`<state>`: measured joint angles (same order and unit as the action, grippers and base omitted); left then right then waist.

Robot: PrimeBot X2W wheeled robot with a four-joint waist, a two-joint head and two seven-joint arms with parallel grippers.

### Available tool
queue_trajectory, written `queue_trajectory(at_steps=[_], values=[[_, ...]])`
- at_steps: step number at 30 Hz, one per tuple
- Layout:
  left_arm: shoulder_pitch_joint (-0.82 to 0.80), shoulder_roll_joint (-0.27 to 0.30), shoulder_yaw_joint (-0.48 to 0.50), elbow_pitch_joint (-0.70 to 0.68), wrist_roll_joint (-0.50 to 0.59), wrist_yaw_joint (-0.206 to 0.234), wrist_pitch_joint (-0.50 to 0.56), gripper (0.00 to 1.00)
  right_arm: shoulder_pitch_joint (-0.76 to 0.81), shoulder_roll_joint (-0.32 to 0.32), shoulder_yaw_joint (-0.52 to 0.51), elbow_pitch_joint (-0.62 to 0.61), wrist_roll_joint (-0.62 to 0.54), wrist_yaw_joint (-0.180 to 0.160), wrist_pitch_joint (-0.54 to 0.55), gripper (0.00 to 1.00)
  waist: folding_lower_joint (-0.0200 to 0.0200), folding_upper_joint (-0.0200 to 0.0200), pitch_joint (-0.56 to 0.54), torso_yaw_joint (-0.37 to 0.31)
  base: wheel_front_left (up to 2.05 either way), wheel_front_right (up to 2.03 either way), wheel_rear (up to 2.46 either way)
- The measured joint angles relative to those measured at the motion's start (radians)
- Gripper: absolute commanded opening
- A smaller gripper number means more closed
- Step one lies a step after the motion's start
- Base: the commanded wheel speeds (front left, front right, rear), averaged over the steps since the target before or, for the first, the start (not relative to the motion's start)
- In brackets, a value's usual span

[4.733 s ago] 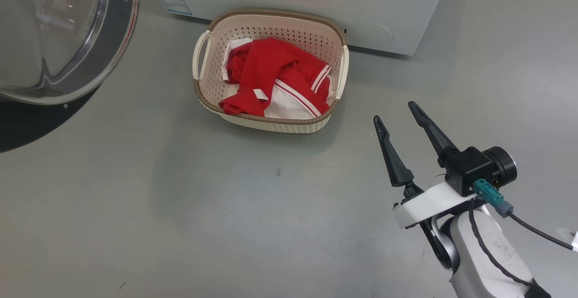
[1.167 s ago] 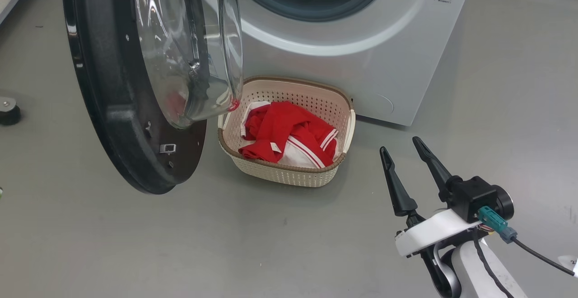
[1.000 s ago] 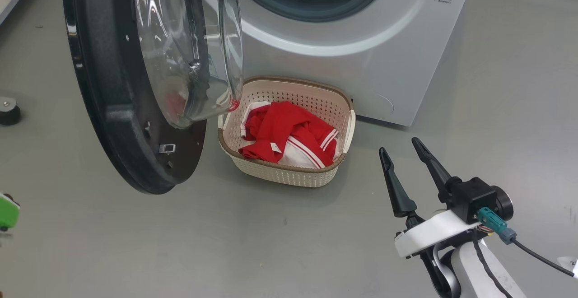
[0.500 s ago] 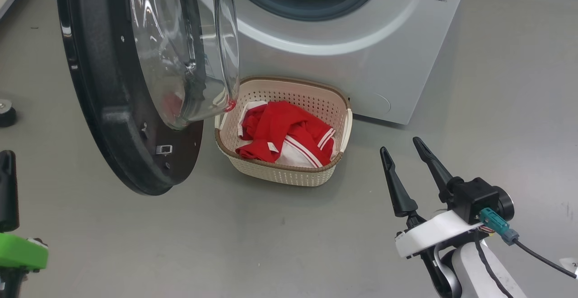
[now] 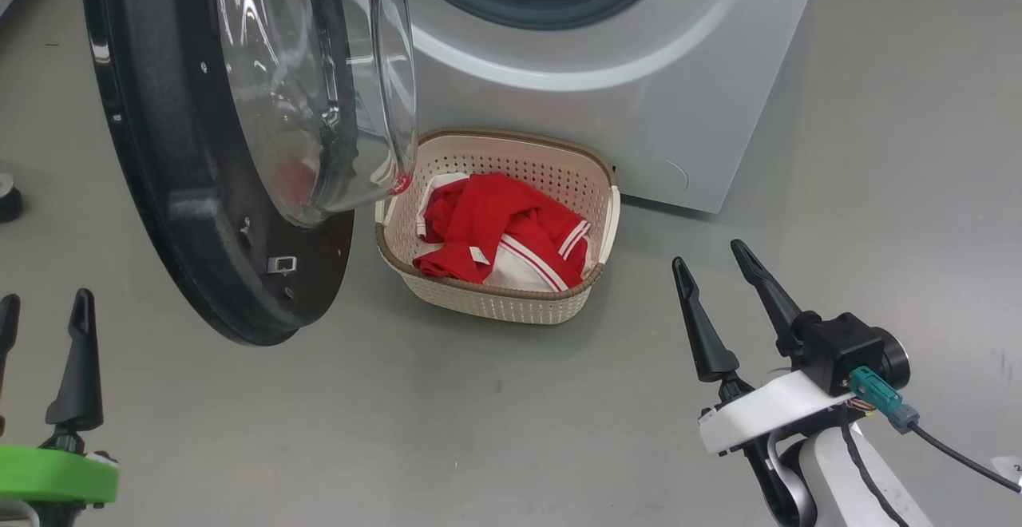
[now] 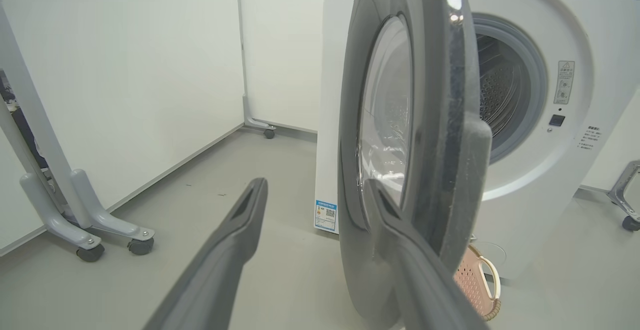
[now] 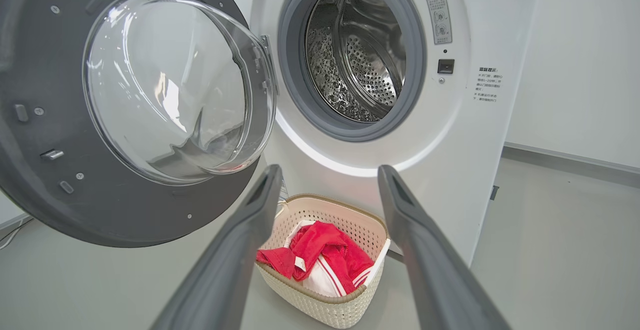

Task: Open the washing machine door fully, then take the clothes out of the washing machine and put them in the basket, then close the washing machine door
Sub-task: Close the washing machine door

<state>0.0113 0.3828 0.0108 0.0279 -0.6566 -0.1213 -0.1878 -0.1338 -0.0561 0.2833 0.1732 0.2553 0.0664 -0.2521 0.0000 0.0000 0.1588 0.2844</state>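
my left pincer (image 5: 45, 297): fingers spread, empty, low near the washing machine door (image 5: 160, 192) | my right pincer (image 5: 707, 253): fingers spread, empty, over the floor (image 5: 479, 431) right of the basket (image 5: 487, 307) | door: swung out from the washing machine (image 5: 559, 112) | clothes (image 5: 495, 219): red heap inside the basket, at the machine's foot

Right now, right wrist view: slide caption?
Right gripper open; clothes in the basket, washing machine door swung open.
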Motion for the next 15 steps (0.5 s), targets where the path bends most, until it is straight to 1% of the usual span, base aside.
queue_trajectory(at_steps=[6, 7, 15], values=[[0.001, 0.010, -0.019, 0.026, 0.006, 0.000, -0.024, 1.00, 0.000, 0.000, 0.000, -0.001, 0.000, -0.001, 0.000, 1.00, 0.0000, 0.0000, 0.002, -0.003, 0.00, 0.00, 0.00], [0.001, 0.012, -0.021, 0.028, 0.006, 0.000, -0.027, 1.00, 0.000, 0.000, 0.000, -0.002, 0.000, -0.007, 0.000, 1.00, 0.0000, 0.0000, 0.003, -0.004, 0.00, 0.00, 0.00], [0.001, 0.020, -0.040, 0.047, 0.005, 0.000, -0.042, 1.00, 0.000, 0.000, 0.000, -0.005, 0.001, -0.007, 0.000, 1.00, 0.0000, 0.0000, 0.010, -0.004, 0.00, 0.00, 0.00]])
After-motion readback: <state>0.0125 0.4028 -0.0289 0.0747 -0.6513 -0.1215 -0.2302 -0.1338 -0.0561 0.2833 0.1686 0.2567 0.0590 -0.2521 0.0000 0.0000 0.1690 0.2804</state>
